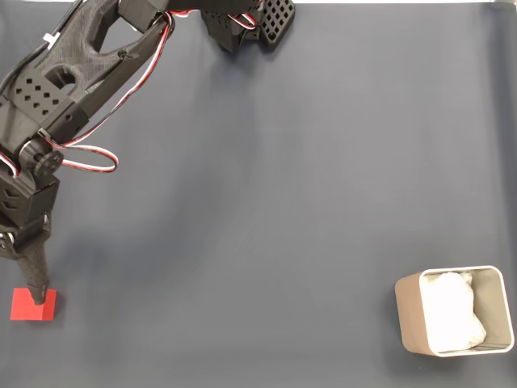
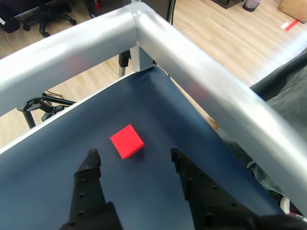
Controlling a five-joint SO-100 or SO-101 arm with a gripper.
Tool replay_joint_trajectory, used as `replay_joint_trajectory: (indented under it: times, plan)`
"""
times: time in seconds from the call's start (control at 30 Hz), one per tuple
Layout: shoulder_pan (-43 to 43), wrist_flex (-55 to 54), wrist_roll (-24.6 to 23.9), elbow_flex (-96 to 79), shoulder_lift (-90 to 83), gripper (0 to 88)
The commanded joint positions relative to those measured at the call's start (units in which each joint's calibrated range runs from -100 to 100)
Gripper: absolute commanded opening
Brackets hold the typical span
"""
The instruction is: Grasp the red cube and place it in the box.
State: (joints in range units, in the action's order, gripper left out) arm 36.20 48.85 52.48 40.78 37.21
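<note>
The red cube (image 1: 33, 305) lies at the lower left of the dark mat in the fixed view, close to the mat's left edge. My gripper (image 1: 35, 289) hangs just over it, its black finger covering the cube's top edge. In the wrist view the red cube (image 2: 127, 141) sits slightly ahead of and between the two fingertips, touching neither. There my gripper (image 2: 134, 157) is open, with a wide gap and nothing held. The box (image 1: 409, 317), beige with white crumpled paper inside, stands far off at the lower right of the fixed view.
Silver frame rails (image 2: 192, 72) meet at a corner just beyond the cube and bound the mat there. The arm's base (image 1: 242, 24) is at the top, and its black links with red and white wires (image 1: 89, 153) cross the upper left. Bare mat (image 1: 266, 210) lies between cube and box.
</note>
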Motion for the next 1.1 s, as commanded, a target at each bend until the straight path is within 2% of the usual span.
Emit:
replay_joint_trajectory:
  times: [0.0, 0.33, 1.07]
  plan:
    - [-1.19, -1.06, 0.44, 2.47, -0.38, 34.6]
    - [-2.47, -4.58, 0.73, 2.74, 2.04, 37.9]
    - [-4.24, -9.01, -0.05, 9.77, 10.36, 39.0]
